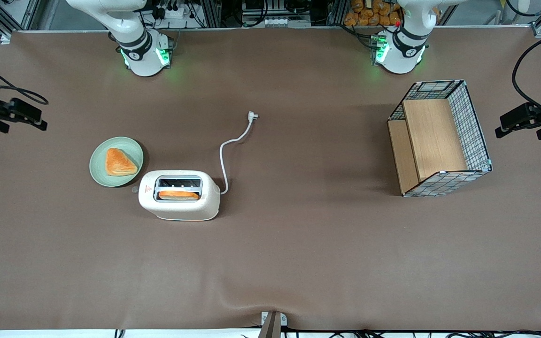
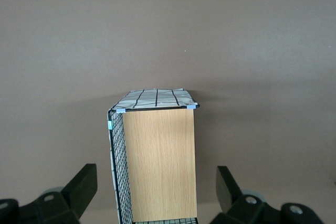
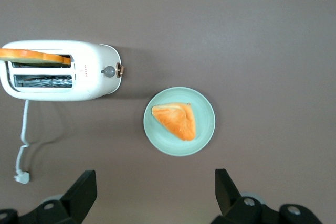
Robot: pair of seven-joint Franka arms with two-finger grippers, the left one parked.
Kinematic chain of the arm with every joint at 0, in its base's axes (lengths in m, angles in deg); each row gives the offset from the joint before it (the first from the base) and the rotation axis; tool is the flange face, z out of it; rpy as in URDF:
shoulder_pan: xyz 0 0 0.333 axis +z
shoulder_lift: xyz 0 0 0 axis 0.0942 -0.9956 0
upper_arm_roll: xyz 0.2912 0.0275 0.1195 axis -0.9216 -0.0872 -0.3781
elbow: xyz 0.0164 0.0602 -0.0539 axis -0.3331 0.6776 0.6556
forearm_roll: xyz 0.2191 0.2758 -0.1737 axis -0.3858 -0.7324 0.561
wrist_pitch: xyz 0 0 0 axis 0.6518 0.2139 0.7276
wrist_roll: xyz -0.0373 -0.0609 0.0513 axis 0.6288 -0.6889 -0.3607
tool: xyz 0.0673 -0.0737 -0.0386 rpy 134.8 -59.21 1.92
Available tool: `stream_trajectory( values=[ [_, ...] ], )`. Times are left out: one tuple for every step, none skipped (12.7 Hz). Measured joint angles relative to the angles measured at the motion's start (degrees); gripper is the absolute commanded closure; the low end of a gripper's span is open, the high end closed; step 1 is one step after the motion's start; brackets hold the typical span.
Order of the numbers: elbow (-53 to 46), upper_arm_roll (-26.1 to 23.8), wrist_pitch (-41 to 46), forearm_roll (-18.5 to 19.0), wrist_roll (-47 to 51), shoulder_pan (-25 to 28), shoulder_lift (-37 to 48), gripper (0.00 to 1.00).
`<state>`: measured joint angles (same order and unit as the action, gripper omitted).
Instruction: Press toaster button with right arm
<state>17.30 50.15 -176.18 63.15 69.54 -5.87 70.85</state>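
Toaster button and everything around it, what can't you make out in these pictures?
Toaster button: front view, too small to tell whether it is pressed.
Right arm: front view, mostly cut off by the edge; its gripper hangs high over the table near the plate, jaws open.
Basket: left wrist view, cut off by the edge; a wooden panel hides its inside.

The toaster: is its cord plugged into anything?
No: the toaster has its white plug lying loose on the table, while the pincer hovers open above.

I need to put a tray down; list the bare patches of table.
Bare: between toaster and wire basket, and the whole strip nearer the front camera. Crowded: plate beside the toaster, cord trailing. The gripper hovers open at the working arm's end.
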Motion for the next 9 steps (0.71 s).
stream_trajectory(
  values=[
    [-1.5,-0.1,1.1,0.0,1.2,0.0,0.0,0.0],
    [-2.8,-0.2,1.6,0.0,2.2,0.1,0.0,0.0],
    [-3.6,-0.2,1.7,0.0,3.2,0.1,0.0,0.0],
    [-4.4,-0.2,2.3,0.0,4.1,0.1,0.0,0.0],
    [-5.1,-0.2,3.8,0.0,4.5,0.1,0.0,0.0],
    [-5.7,-0.2,5.0,0.2,4.6,0.1,0.0,0.0],
    [-5.9,-0.3,5.5,0.9,4.6,0.1,0.0,0.0],
    [-5.9,-0.4,5.7,1.2,4.7,0.1,0.0,0.0],
    [-5.9,-0.4,5.9,1.4,4.7,0.1,-0.1,0.0]
  ],
)
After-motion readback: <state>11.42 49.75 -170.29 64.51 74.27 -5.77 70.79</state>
